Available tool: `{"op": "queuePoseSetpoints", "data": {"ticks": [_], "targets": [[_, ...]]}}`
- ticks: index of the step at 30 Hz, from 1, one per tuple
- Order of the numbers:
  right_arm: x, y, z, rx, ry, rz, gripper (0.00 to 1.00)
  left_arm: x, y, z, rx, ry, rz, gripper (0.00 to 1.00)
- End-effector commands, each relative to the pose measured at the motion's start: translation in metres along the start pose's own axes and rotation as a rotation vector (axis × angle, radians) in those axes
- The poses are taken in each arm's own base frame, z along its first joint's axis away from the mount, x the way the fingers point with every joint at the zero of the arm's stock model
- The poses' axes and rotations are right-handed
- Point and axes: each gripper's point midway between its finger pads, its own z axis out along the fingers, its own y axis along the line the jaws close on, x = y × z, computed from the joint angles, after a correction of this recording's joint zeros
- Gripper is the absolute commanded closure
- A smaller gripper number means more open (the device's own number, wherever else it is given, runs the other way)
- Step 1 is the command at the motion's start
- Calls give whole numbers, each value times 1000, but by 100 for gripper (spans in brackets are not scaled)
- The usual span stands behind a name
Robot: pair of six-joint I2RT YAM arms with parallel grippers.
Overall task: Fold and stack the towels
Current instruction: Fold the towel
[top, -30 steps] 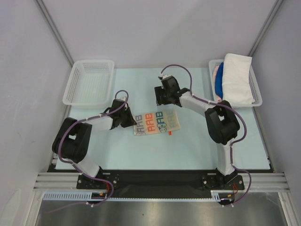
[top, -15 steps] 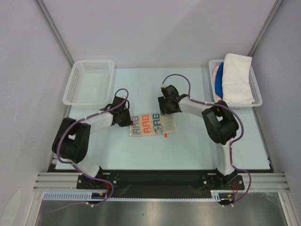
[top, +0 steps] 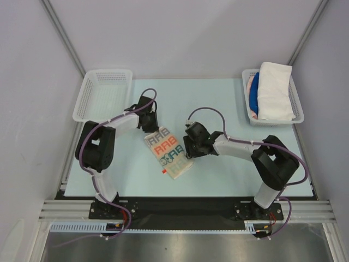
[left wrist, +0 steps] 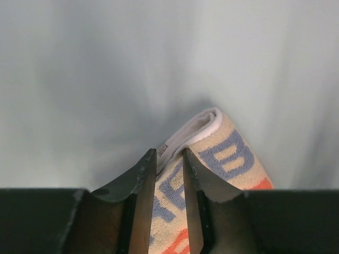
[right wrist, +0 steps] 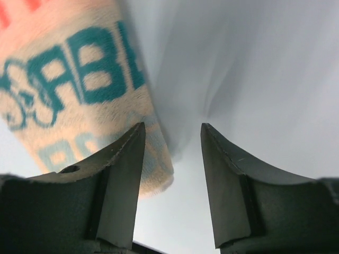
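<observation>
**One towel is folded, and I think it now needs to go on a stack.**

The left basket (top: 103, 72) sits at 10 o'clock on the table (top: 229, 174). My left gripper (left wrist: 168, 152) is at the 11 o'clock corner of the lettered towel (top: 166, 155). Its jaws are only a little apart with cloth in the gap, so I cannot tell if it is pinching. The lettered towel lies flat and folded in the middle of the table. My right gripper (right wrist: 172, 127) is at the towel's 3 o'clock edge, jaws partly open, holding nothing. The right basket (top: 245, 82) at 2 o'clock holds a white towel (top: 274, 90). Next I need a good hold on the folded towel, so it does not fall open when I carry it.
</observation>
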Motion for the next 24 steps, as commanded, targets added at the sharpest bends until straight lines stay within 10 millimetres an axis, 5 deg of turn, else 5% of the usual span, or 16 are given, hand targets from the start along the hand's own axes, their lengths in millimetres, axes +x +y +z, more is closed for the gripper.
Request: {"op": "queuePoseSetpoints", "data": {"ticks": [1, 6, 8, 11, 19, 24], "targets": [[8, 34, -22, -101, -30, 26, 49, -14, -18, -1, 40, -4, 58, 67], [14, 47, -31, -162, -39, 37, 48, -21, -21, -4, 20, -3, 89, 57], [10, 49, -34, -188, -42, 30, 48, -31, -21, -12, 6, -30, 93, 46], [10, 59, -32, -243, -21, 29, 47, -43, -24, -28, -1, -73, 75, 42], [37, 121, -34, -434, 52, -6, 48, -40, -21, -49, -35, -97, 7, 38], [32, 108, -37, -409, 34, 10, 47, -29, -15, -62, -32, -116, -17, 36]]}}
